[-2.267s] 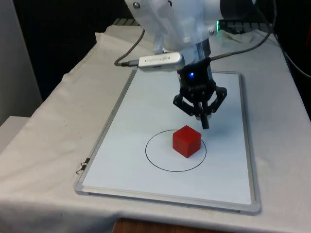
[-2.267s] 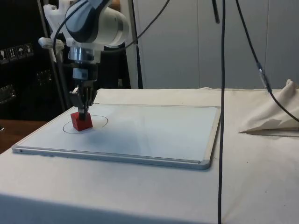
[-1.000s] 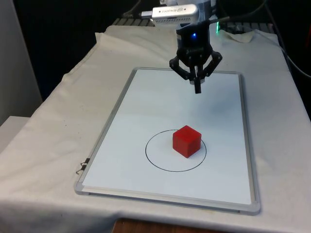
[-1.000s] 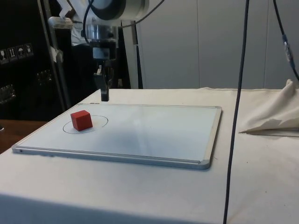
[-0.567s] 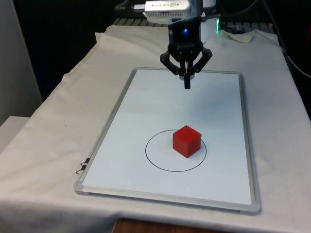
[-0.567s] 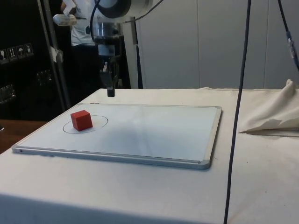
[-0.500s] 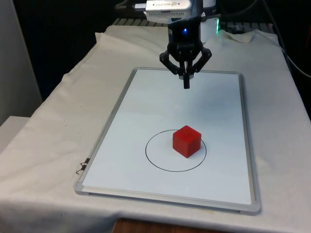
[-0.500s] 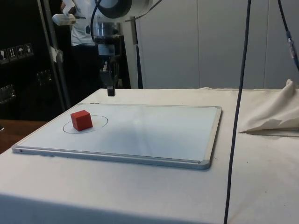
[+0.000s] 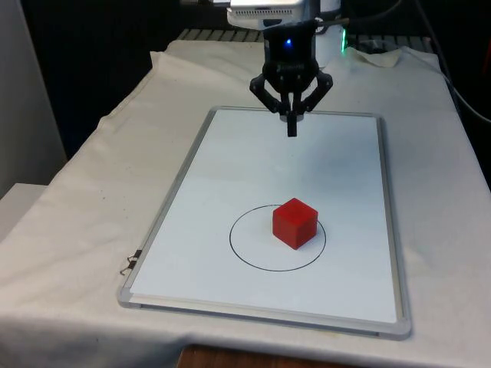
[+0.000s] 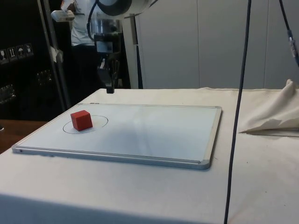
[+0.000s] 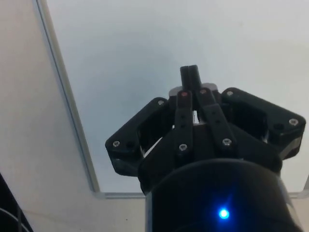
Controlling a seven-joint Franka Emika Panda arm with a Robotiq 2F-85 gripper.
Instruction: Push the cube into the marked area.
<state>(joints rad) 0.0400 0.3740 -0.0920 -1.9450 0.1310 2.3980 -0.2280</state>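
Basically done: red cube [image 9: 294,223] sits inside the drawn circle [image 9: 277,238] on the whiteboard [image 9: 230,176], off-centre toward the circle's far-right rim. Pincer [image 9: 291,130] pinched tight, empty, hanging above the board's middle, well apart from the cube. Nothing left but parking.

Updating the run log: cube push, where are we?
Done: the red cube sits inside the black circle drawn on the whiteboard, toward the front view's right of it. In hand: nothing; the hand is shut and empty, raised above the board's middle, well clear of the cube. Left: apparently nothing, unless centring matters.
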